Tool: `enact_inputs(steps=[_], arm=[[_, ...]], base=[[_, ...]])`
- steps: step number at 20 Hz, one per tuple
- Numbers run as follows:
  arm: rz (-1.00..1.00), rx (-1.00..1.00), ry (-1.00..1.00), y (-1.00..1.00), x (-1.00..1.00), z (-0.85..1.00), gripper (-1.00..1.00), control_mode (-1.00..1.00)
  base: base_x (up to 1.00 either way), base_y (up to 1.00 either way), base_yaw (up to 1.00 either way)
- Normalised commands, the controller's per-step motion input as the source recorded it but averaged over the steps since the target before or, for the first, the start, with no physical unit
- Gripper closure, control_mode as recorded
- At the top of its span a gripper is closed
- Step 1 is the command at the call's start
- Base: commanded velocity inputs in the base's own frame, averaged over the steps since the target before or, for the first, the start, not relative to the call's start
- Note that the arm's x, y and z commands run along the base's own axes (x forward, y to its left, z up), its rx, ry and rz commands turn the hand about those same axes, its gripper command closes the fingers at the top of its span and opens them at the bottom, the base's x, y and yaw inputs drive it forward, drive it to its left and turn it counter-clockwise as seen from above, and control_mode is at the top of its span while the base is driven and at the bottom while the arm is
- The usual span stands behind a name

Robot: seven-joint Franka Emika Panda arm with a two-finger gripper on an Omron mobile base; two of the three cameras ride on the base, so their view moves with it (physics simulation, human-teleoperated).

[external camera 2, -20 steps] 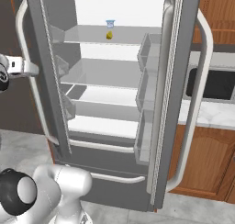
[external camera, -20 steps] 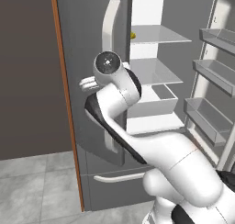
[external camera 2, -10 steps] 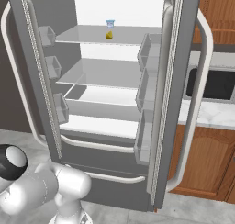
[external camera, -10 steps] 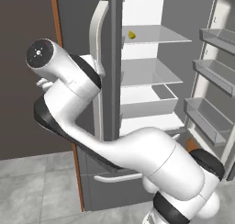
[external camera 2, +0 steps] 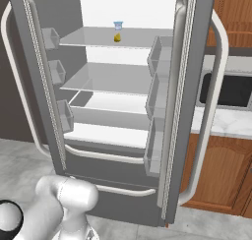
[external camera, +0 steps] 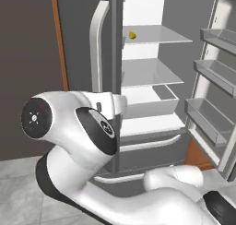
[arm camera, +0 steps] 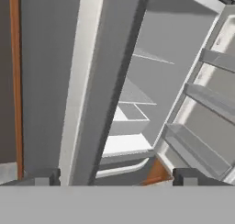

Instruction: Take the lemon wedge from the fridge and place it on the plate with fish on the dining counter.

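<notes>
The fridge (external camera 2: pixel 123 111) stood tall and grey with both doors swung wide, showing a white inside, glass shelves and door bins. The lemon wedge (external camera 2: pixel 117 38), a tiny bright yellow piece, lay on the top shelf (external camera 2: pixel 98 37) just in front of a small pale blue cup (external camera 2: pixel 118 25). The gripper (arm camera: pixel 117 177) held nothing, its two dark fingertips (arm camera: pixel 46 177) spread wide apart near the left door's edge (arm camera: pixel 110 81).

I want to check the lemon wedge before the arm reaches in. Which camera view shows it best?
The right base view: the lemon wedge lies unobstructed on the fridge top shelf, before a small blue cup. The left base view shows it about the same size, beside the door edge.
</notes>
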Motion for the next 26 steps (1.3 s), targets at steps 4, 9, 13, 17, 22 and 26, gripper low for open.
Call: enact_inputs(steps=[4, 9, 13, 17, 22, 26], arm=[[0.0, 0.34, -0.2, -1.0, -1.0, -0.04, -1.0, -1.0], [0.0, 0.42, -0.15, -1.0, -0.78, 0.2, -1.0, -1.0], [0.0, 0.58, -0.07, -1.0, -0.51, 0.67, -1.0, -1.0], [0.01, 0.54, -0.01, -1.0, -0.11, 0.76, -1.0, -1.0], [0.15, 0.27, -0.02, -1.0, 0.14, 0.11, -1.0, -1.0], [0.16, 0.01, 0.0, -0.77, 0.49, -0.12, -1.0, -1.0]], base=[[0.0, 0.0, 0.0], [0.0, 0.0, 0.0], [0.0, 0.0, 0.0], [0.0, 0.0, 0.0], [0.0, 0.0, 0.0], [0.0, 0.0, 0.0]])
